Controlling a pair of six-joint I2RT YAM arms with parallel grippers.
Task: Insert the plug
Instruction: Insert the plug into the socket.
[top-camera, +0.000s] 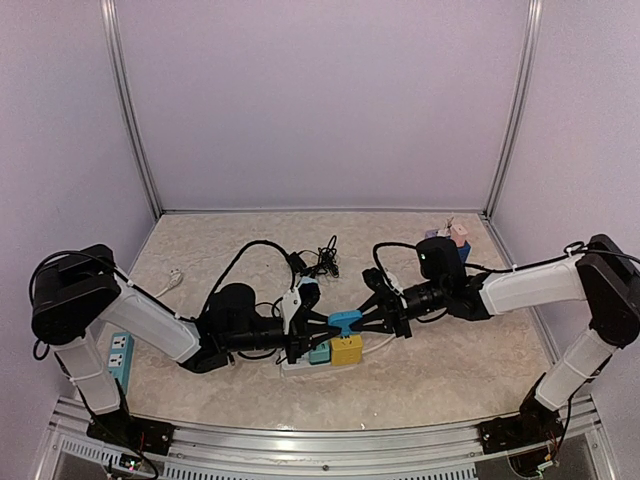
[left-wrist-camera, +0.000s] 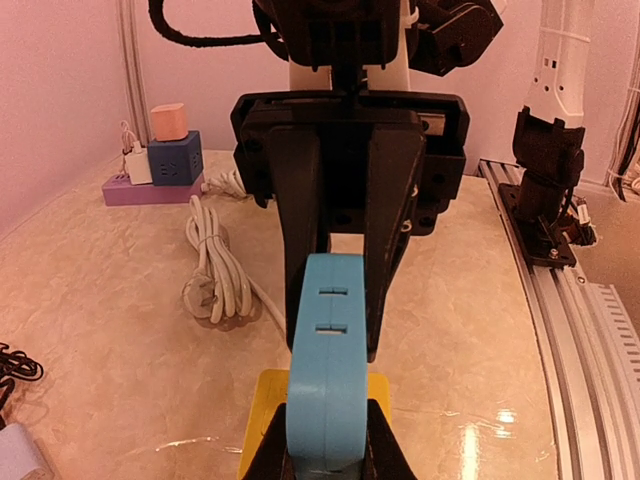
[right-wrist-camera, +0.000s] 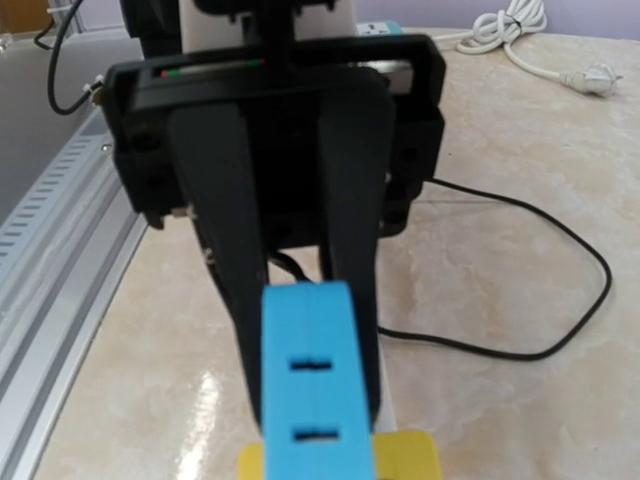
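Observation:
A blue plug (top-camera: 346, 320) hangs just above a yellow plug (top-camera: 347, 350) that sits in a white power strip (top-camera: 298, 366), with a teal plug (top-camera: 320, 351) beside it. My left gripper (top-camera: 328, 325) comes in from the left and is shut on the blue plug (left-wrist-camera: 325, 360) at its near end. My right gripper (top-camera: 363, 322) comes in from the right, and its black fingers (left-wrist-camera: 300, 220) clamp the plug's far end. In the right wrist view the blue plug (right-wrist-camera: 318, 380) fills the bottom, over the yellow plug (right-wrist-camera: 410, 455). That gripper's own fingertips are hidden there.
A purple strip (left-wrist-camera: 150, 190) carrying blue and pink cube adapters sits at the back right (top-camera: 452, 240). A teal strip (top-camera: 120, 358) lies near the left arm. A coiled white cable (left-wrist-camera: 215, 270) and black cables (top-camera: 320, 262) lie around the strip. A metal rail (left-wrist-camera: 590, 330) runs along the near edge.

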